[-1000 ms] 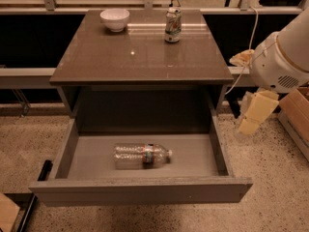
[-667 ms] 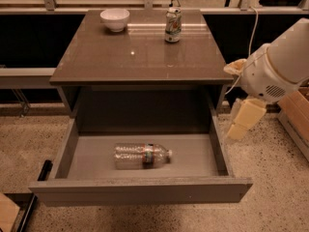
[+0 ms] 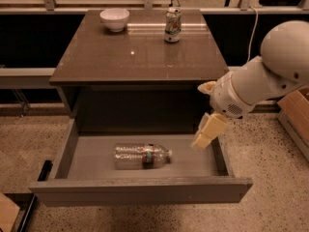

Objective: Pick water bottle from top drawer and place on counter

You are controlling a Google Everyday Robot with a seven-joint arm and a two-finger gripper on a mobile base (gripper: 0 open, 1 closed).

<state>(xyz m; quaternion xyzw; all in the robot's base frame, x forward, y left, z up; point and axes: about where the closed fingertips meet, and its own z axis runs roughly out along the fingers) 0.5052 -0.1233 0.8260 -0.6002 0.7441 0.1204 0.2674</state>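
While the water bottle (image 3: 141, 156) lies on its side in the open top drawer (image 3: 140, 190), cap pointing right, the hand (image 3: 208, 129) hangs over the drawer's right end, apart from the bottle; it is open. The desk (image 3: 140, 57) bears a bowl (image 3: 115, 19) and a can (image 3: 172, 25).

Pincer (image 3: 206, 129) at top drawer's (image 3: 140, 190) right wall — bare floor rings water bottle (image 3: 142, 156).

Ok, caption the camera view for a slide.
Gripper hangs over the open drawer, right of the bottle lying inside; bowl and can stand on the counter.
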